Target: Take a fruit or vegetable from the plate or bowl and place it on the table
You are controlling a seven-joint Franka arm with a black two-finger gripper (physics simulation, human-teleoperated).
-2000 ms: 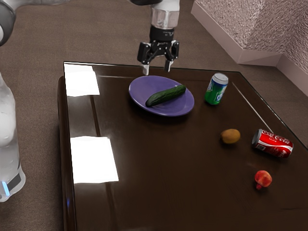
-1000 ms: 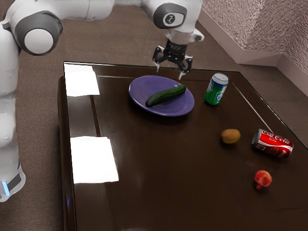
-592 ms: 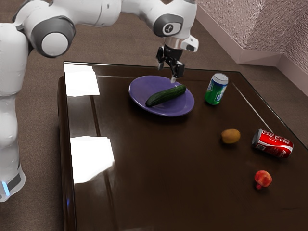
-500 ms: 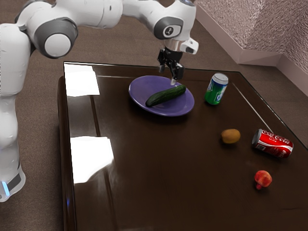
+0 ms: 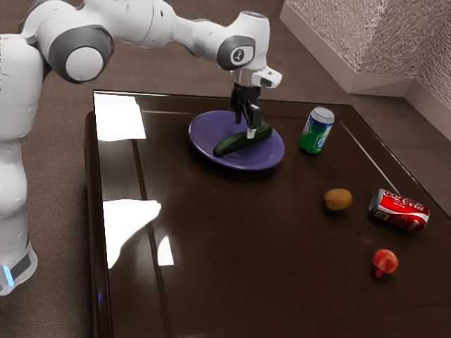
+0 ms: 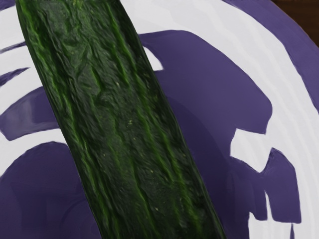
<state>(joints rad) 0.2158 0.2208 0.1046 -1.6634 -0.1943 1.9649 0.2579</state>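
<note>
Things around: on the dark, shiny tabletop [image 5: 232, 274], a green can [image 5: 314, 135] stands upright near the purple plate [image 5: 207, 132], at the exterior view's right of it. Farther to that side are a brown fruit [image 5: 337, 199], a red can [image 5: 399, 210] lying on its side, and a small red fruit [image 5: 385, 260].
In the way: the green can is the nearest neighbour of the plate; the other loose things lie well apart from it.
Cucumber: it lies on the plate, slanting, under the pincer [image 5: 245, 127]; in the wrist view it is large, with the plate on both sides of it.
Count: one cucumber [image 5: 227, 146], one plate, two cans, one brown fruit, one red fruit.
Arm: the arm [image 5: 130, 21] comes in from the exterior view's left, passes high over the table's edge, then bends down at the wrist; the hand points downward above the plate.
Pincer: its fingers stand apart, one at the near side of the cucumber and the other toward its far side. It has no grip on it; whether a finger touches the skin, I cannot tell.
</note>
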